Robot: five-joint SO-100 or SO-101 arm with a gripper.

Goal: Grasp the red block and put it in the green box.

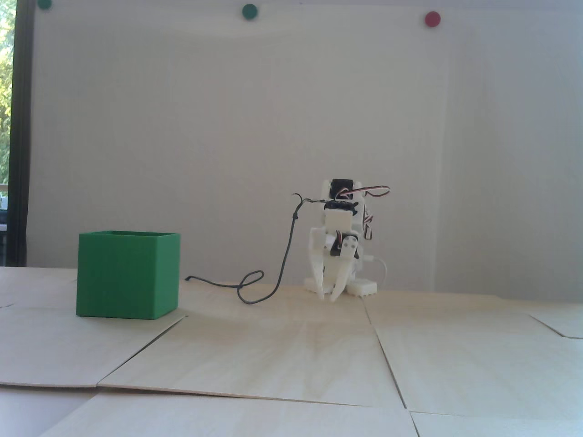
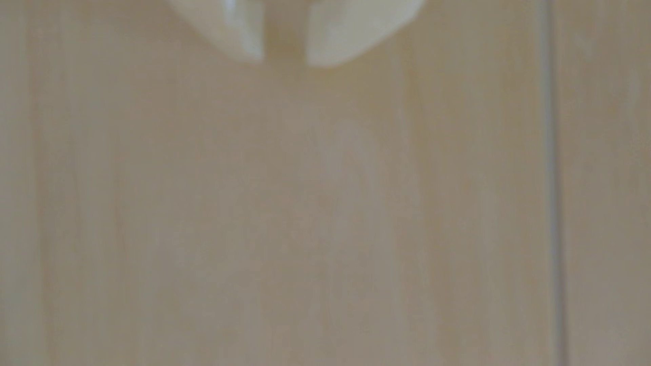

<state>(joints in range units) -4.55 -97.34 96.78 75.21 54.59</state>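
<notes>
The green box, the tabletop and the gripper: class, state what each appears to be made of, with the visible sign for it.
The green box: probably matte plastic; uniform colour, no shine, thin rim.
The tabletop: pale wood or plywood sheets; faint grain, visible seams and overlapping edges.
The gripper: white plastic, likely printed; dull, uniform surfaces, though the wrist view is too blurred for detail.

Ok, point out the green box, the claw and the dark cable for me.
green box (image 1: 120,275): fixed view, on its front wall.
claw (image 1: 331,298): fixed view, midway between the fingertips, just above the table.
claw (image 2: 284,60): wrist view, midway between the fingertips, nothing between them.
dark cable (image 1: 250,284): fixed view, on its loop.
</notes>
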